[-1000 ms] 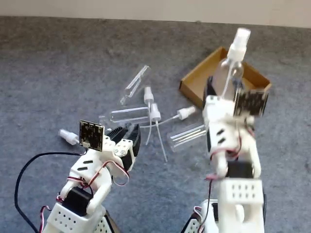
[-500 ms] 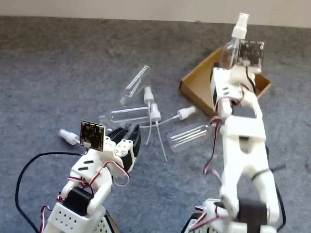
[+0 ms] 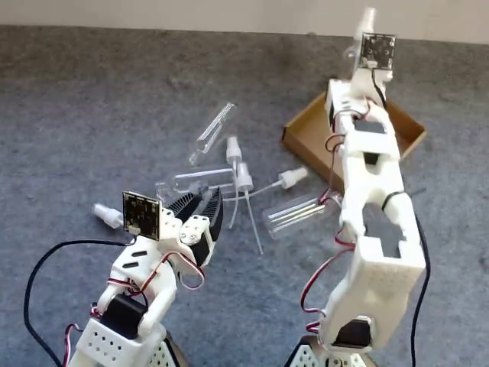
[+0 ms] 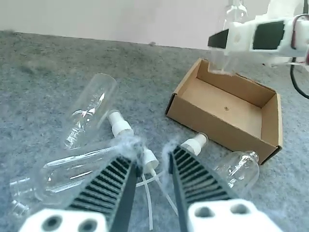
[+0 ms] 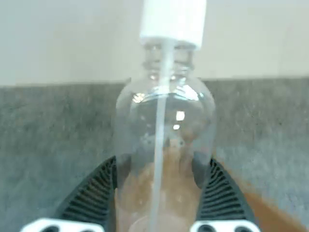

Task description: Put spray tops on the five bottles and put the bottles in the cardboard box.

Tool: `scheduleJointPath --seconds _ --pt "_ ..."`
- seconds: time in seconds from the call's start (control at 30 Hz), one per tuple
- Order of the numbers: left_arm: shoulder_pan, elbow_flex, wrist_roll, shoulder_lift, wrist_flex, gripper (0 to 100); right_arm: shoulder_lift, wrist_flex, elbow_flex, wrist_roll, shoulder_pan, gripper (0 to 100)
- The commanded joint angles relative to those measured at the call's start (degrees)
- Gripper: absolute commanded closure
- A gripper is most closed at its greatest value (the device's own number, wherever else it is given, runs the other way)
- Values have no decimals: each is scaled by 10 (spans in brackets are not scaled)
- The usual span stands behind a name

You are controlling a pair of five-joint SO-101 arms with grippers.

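My right gripper [image 3: 357, 60] is shut on a clear bottle [image 5: 164, 140] that carries a white spray top [image 5: 173, 21]. It holds the bottle upright above the far side of the cardboard box [image 3: 306, 130]. The left wrist view shows the same right gripper [image 4: 227, 38] over the box [image 4: 227, 108]. My left gripper [image 3: 205, 206] stands open low over the carpet. Its tips [image 4: 154, 166] are just short of a lying bottle [image 4: 72, 169] and a loose spray top [image 4: 149, 159]. Two more bare bottles [image 3: 212, 134] [image 3: 294, 214] lie nearby.
Loose spray tops lie at the centre [image 3: 234, 149] [image 3: 293, 177], and one lies far left [image 3: 107, 215]. A black cable [image 3: 34, 275] loops beside the left arm's base. The grey carpet runs to a pale wall at the back.
The right arm has stretched out away from its base, carrying the capped bottle from the box's near side to over its far side. The left arm has barely moved.
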Motion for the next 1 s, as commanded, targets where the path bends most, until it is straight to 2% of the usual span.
scheduleJointPath --seconds 0.0,0.6,0.97 --pt "-6 12 -4 -5 -13 958 6 -76 -55 -5 11 924" --pt "-6 12 -5 -3 -13 958 115 -345 20 -4 38 925" --pt "-6 12 -5 -3 -13 958 160 -372 29 -4 36 925"
